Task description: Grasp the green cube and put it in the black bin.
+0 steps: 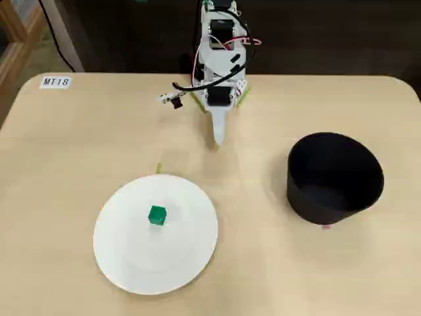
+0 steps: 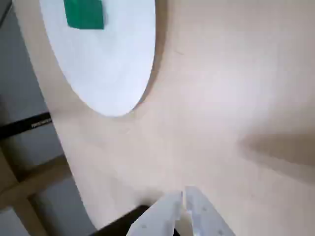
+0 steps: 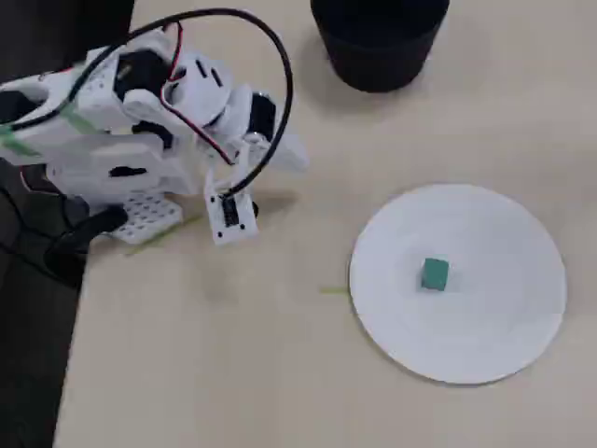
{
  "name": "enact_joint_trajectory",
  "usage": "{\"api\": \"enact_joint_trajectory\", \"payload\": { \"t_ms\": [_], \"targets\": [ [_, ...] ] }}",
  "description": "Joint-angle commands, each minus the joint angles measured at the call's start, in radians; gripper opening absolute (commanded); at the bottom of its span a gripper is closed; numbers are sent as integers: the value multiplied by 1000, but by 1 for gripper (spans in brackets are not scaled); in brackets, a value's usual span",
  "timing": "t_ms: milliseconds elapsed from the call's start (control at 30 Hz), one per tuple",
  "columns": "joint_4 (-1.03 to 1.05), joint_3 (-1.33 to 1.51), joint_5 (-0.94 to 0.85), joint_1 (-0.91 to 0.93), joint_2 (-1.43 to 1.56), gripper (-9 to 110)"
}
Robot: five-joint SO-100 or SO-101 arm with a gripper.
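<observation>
cube (image 1: 157, 215) on plate (image 1: 131, 263), near plate centre, slightly toward arm side in a fixed view. also seen in another fixed view (image 3: 435, 274), a little left of centre on plate (image 3: 485, 327). bright green, plain faces, resting flat, touching nothing but plate. at top left in wrist view (image 2: 84, 13), partly cut off by frame edge, on plate (image 2: 113, 64).

bin (image 1: 335, 176) on bench (image 1: 66, 158), right of plate in a fixed view, well apart from it. round, matte black, upright, mouth open, inside dark. small pink speck at its base on near side. only lower part of bin (image 3: 378, 42) visible at top of another fixed view.

arm (image 1: 220, 59) folded at far edge of bench, white, with red and black wires. claw (image 1: 218, 137) pointing down toward bench, between plate and bin but nearer far edge, well apart from cube. in wrist view claw (image 2: 184, 192) at bottom edge, two white fingers (image 2: 162, 211) pressed together at tips, nothing between them. closed and empty. in another fixed view claw mostly hidden behind arm body (image 3: 140, 121).

label (image 1: 55, 82) reading "mt18" at far left corner of bench. thin green strip (image 1: 158, 168) on bench just beyond plate rim. bench light wood, rounded corners.
</observation>
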Motion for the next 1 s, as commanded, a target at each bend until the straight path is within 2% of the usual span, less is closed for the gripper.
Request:
{"api": "enact_joint_trajectory", "payload": {
  "t_ms": [0, 333, 500, 633, 767, 967],
  "targets": [
    [25, -20, 66, 41, 3, 0],
    [34, -44, 66, 43, 3, 0],
    [87, -261, 98, 52, -18, 0],
    [150, -601, 67, 71, -273, 0],
    [311, -969, -11, 140, -588, 0],
    [287, -1022, -104, 261, -799, 0]
  ]
}}
